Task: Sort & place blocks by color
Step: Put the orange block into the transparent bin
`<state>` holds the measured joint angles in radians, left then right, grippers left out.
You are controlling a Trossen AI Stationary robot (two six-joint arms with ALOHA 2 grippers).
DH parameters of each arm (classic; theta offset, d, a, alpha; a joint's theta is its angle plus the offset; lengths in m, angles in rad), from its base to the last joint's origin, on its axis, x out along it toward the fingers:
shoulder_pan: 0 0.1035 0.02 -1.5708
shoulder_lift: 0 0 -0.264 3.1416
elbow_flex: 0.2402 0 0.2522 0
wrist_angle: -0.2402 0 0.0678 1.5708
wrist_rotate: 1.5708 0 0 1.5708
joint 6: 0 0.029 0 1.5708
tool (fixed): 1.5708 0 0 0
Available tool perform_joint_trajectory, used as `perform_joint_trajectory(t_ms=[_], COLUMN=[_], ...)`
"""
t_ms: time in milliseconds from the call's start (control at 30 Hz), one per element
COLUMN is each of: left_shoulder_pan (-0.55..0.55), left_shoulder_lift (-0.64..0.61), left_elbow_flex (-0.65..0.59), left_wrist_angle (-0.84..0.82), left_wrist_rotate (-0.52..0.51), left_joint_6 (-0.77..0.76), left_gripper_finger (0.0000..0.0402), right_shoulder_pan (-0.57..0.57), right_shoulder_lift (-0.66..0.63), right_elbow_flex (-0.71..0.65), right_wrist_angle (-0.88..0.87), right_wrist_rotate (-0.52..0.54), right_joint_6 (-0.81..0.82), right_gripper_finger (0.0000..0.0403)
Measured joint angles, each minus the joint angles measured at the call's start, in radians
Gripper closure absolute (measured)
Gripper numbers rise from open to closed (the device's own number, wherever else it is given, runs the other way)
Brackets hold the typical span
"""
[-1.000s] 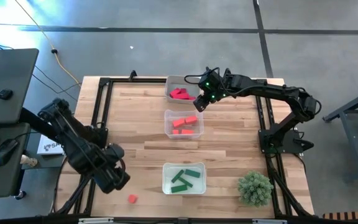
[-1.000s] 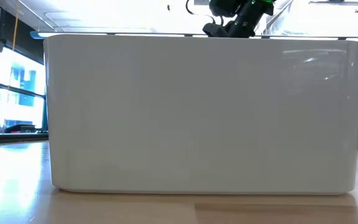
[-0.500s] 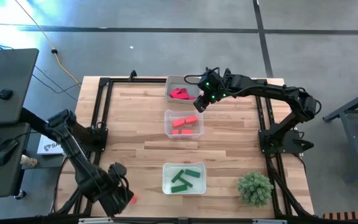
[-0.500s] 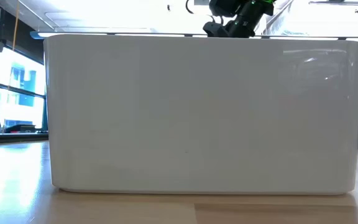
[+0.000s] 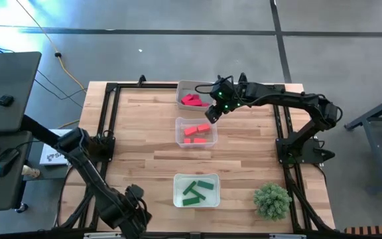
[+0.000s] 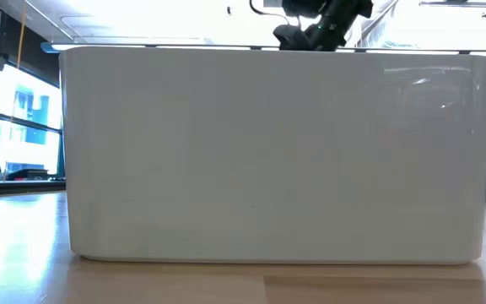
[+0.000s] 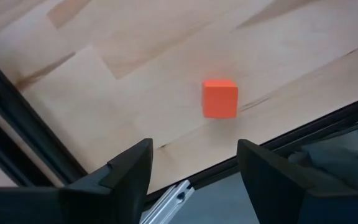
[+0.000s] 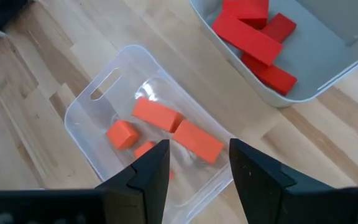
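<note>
Below, a small orange-red block, cube-shaped and lone on bare wood, ahead of the wide-apart left gripper.

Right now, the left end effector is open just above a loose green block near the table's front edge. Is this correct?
Not quite: the block is orange-red, not green, as the left wrist view shows. The rest holds: the left end effector is open just above it, near the table's front edge.

overhead on table, low camera against tray
</note>
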<state>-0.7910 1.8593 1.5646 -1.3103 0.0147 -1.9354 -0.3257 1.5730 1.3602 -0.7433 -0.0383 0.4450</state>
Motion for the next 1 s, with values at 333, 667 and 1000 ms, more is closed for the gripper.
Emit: perform_joint_trajectory(t_ms=[333,667,1000], left_shoulder_pan=[0.005,0.005,0.006], left_shoulder_lift=[0.048,0.041,0.041], left_elbow_flex=[-0.024,-0.193,-0.318], left_wrist_angle=[0.129,0.297,0.515], left_wrist_rotate=[-0.051,-0.002,0.004], left_joint_6=[0.028,0.028,0.027], left_gripper_finger=[0.0179,0.0179,0.0179], right_shoulder_pan=[0.064,0.111,0.113], right_shoulder_lift=[0.0,0.0,0.0], right_elbow_flex=[0.0,0.0,0.0], right_wrist_angle=[-0.001,-0.001,0.0], right_wrist_rotate=[0.0,0.003,0.004], right_joint_6=[0.052,0.097,0.134], right_gripper_finger=[0.0247,0.0247,0.0247])
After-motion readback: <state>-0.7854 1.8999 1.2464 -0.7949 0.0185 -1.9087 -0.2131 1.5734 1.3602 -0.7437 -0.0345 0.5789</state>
